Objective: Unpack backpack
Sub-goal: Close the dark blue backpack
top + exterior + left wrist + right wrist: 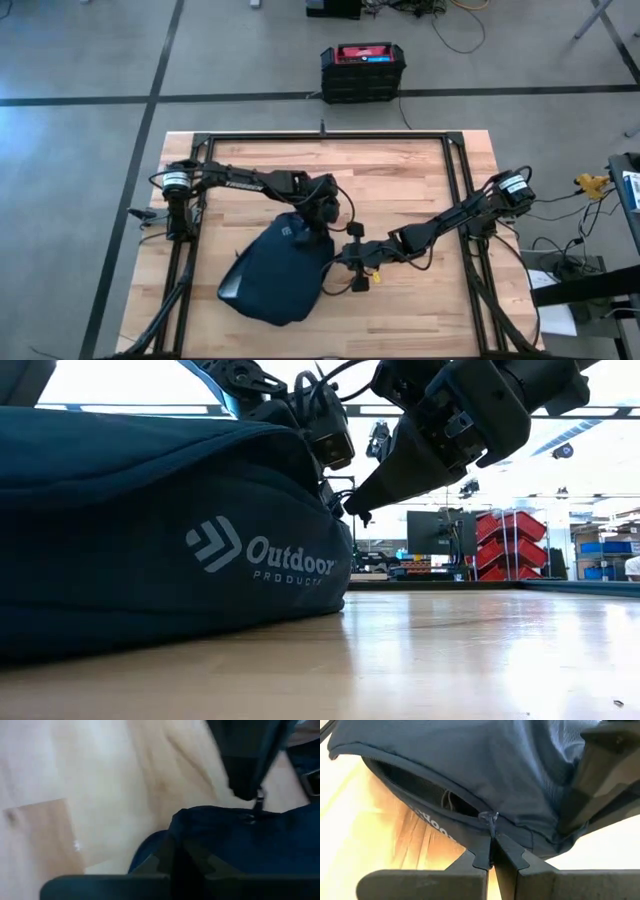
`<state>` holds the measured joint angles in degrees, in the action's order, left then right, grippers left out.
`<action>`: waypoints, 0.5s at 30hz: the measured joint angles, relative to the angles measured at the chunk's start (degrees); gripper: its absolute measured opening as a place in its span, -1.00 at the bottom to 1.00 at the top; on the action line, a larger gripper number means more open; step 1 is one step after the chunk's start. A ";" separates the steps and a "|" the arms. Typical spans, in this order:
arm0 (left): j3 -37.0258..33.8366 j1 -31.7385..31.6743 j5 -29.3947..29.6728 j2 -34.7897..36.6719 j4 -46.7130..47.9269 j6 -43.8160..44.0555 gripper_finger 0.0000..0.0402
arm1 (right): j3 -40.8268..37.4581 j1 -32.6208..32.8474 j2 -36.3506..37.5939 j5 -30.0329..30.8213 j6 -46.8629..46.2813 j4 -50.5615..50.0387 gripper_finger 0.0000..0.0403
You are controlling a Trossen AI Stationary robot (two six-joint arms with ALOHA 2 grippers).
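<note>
On the light wooden bench (400, 180), the soft dark navy backpack (275, 270) lies between both arms, with the right tool (492, 851) pinched on its zip pull (490, 818) and the left tool (175, 857) clamped on its fabric edge.

One backpack (278, 275) lies on the one wooden desk (400, 180). Two dark arms reach over it, each with one gripper: the left gripper (322, 226) and the right gripper (340, 262). One black crate (362, 72) stands on the floor beyond.
</note>
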<state>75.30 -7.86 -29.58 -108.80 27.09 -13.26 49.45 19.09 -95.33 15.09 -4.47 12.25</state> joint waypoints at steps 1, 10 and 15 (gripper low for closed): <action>0.10 -0.02 1.18 0.17 0.08 -0.02 -1.00 | 0.00 0.00 0.00 0.00 -0.07 0.00 -1.00; 1.12 -2.85 11.83 3.31 6.68 -0.83 -1.00 | 0.00 1.61 -0.02 0.37 -3.65 0.00 -1.00; 0.58 -5.59 18.84 6.34 12.28 -0.69 -1.00 | 0.00 3.43 -0.02 0.07 -5.73 0.11 -1.00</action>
<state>75.88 -13.45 -10.74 -102.46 39.37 -13.94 49.45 22.52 -95.35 15.16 -10.20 12.36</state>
